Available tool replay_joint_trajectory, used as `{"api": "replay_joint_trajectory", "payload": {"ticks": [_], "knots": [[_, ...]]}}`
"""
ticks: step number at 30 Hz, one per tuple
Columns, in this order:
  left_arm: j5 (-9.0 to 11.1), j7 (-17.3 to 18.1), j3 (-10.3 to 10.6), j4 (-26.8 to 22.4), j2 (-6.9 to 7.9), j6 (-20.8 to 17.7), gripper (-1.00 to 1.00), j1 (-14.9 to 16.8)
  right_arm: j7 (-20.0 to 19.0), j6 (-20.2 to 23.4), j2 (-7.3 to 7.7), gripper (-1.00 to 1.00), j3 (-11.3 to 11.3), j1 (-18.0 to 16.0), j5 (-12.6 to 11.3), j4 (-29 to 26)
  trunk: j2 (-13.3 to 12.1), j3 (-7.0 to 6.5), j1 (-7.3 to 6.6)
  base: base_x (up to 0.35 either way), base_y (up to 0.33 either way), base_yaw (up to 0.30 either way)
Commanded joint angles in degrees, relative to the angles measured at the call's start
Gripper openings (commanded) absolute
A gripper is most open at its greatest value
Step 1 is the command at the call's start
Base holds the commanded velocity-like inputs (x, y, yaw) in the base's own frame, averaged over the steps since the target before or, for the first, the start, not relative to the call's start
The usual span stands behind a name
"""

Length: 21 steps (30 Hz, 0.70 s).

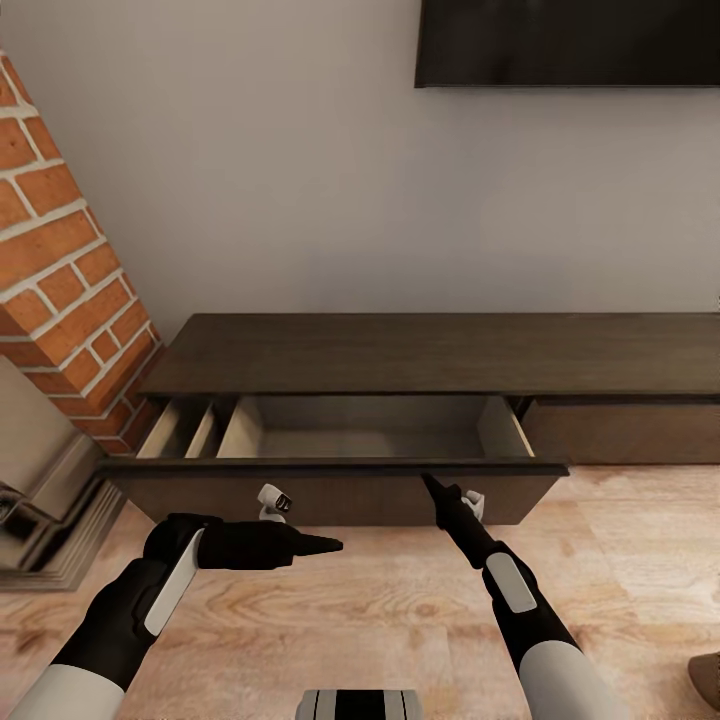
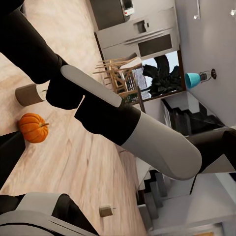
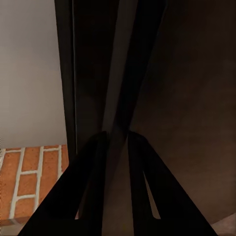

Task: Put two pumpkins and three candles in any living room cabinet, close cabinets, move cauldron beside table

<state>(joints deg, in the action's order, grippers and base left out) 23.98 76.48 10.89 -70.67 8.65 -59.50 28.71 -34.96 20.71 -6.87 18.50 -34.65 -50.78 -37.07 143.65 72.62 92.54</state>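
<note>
Cabinet (image 1: 440,355) stands against the wall (image 1: 300,180), right of brickwork (image 1: 60,270).

Dark brown cabinet (image 1: 440,352) at centre frame of the head view, its open drawer (image 1: 330,480) showing a lighter tan-grey interior; red-orange brick column (image 1: 60,270) with pale mortar lines at left, grey-white wall (image 1: 300,180) behind, black panel (image 1: 568,42) at upper right, and light wood-grain floor (image 1: 380,600) below. Both arms are black with white forearm sections and pale grey inlays, ending in a black left claw (image 1: 325,545) and black right claw (image 1: 432,487). Left wrist view: bright orange ribbed pumpkin (image 2: 33,127) with a dark stem at left, beige-grey candle (image 2: 29,94) above it, another candle (image 2: 105,210) near the bottom edge, and a turquoise lampshade (image 2: 192,79) at upper right.
</note>
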Motion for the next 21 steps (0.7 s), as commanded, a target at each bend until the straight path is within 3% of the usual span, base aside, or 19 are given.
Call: {"api": "replay_joint_trajectory", "payload": {"ticks": [1,21], "knots": [[0.19,0.08,0.1,0.01,0.05,-0.5,1.0,0.03,-1.95,1.0,-0.08,-1.0,0.22,-0.06,-1.34,-0.64,0.03,0.03,-0.03,-0.058,0.0,0.0],[0.19,0.08,0.1,0.01,0.05,-0.5,1.0,0.03,-1.95,1.0,-0.08,-1.0,0.22,-0.06,-1.34,-0.64,0.03,0.03,-0.03,-0.054,0.0,0.0]]}}
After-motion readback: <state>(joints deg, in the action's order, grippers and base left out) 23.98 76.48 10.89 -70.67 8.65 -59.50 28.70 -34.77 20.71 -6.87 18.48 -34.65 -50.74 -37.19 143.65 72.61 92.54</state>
